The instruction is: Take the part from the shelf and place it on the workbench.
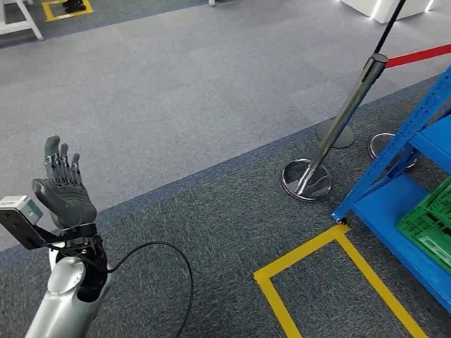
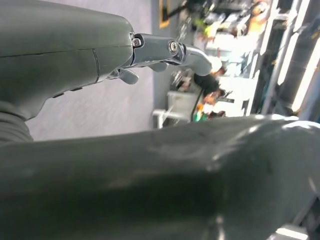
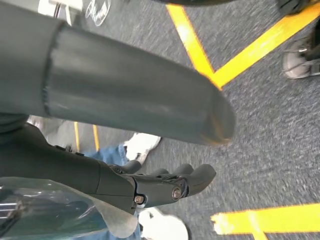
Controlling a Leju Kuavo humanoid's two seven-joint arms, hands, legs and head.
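Head view: left hand (image 1: 63,190) raised, fingers spread, holding nothing; right hand (image 3: 124,150), out of this view, holds nothing.

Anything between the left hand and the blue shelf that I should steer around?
Yes: a silver stanchion post stands on the carpet between the left hand and the blue shelf, near its corner upright. The part itself cannot be made out.

Silver left arm (image 1: 61,299) ends in a dark grey left hand (image 1: 63,189), black cable (image 1: 159,267) looping off the wrist.
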